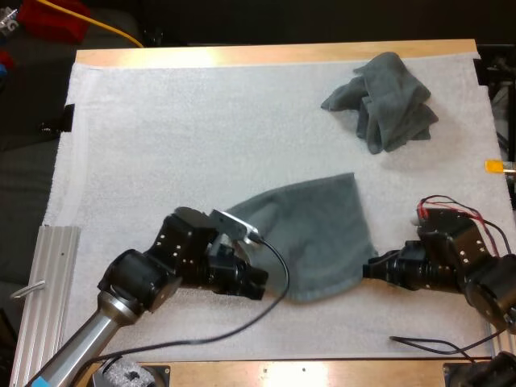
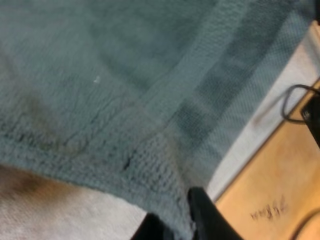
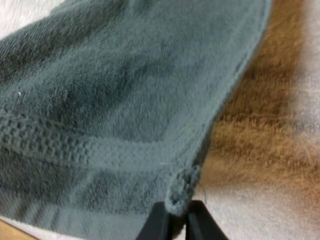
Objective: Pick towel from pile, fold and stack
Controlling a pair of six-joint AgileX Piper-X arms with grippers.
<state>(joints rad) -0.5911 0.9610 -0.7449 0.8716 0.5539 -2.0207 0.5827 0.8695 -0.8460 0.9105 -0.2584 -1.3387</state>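
I counted two on the mat: a crumpled towel; a spread towel. My left gripper and right gripper each pinched one of its corners.

Your left arm: silver tube link, rounded glossy black joint housings, small pale screws | your right arm: blocky black housings, same pale screws | left tool, right tool: black, two narrow fingers each
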